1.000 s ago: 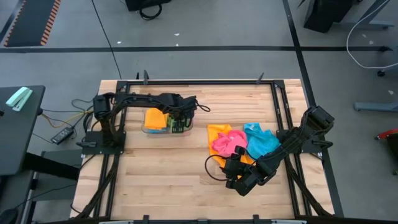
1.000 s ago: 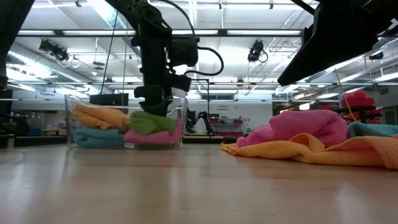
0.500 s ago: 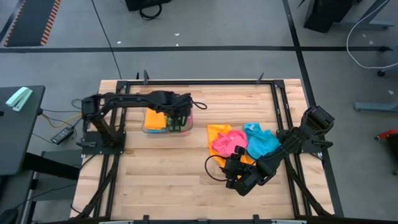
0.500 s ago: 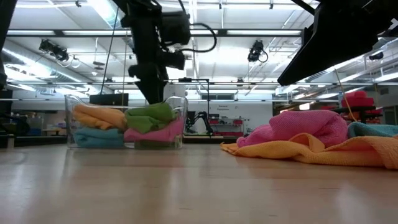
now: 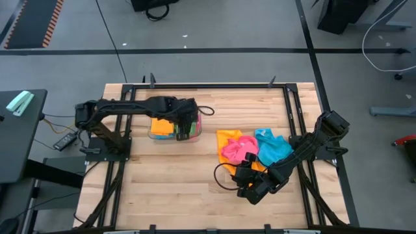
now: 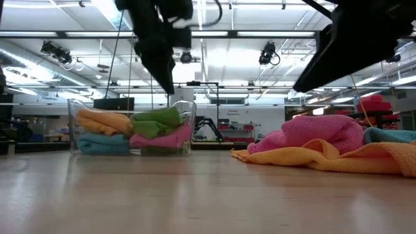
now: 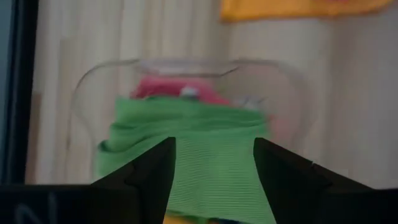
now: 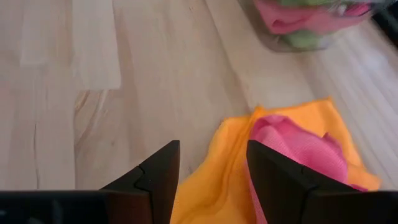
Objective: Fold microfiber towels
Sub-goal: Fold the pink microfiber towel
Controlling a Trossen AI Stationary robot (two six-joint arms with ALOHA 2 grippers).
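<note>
A clear plastic bin at the table's far left holds folded microfiber towels: a green one on top of a pink one, with an orange one and a blue one beside them. My left gripper hangs open above the green towel, clear of the bin. Right of the table's middle lies a loose pile: a pink towel and a blue towel on an orange towel. My right gripper is open over the pile's near edge.
Bare wood lies between the bin and the pile and along the table's near side. A black frame runs round the table's edges. The room beyond shows in the low view.
My left gripper has risen out of the bin and drawn back a little toward the table's left edge. The green towel, which it stood on a second ago, stays in the bin and has puffed up slightly.
</note>
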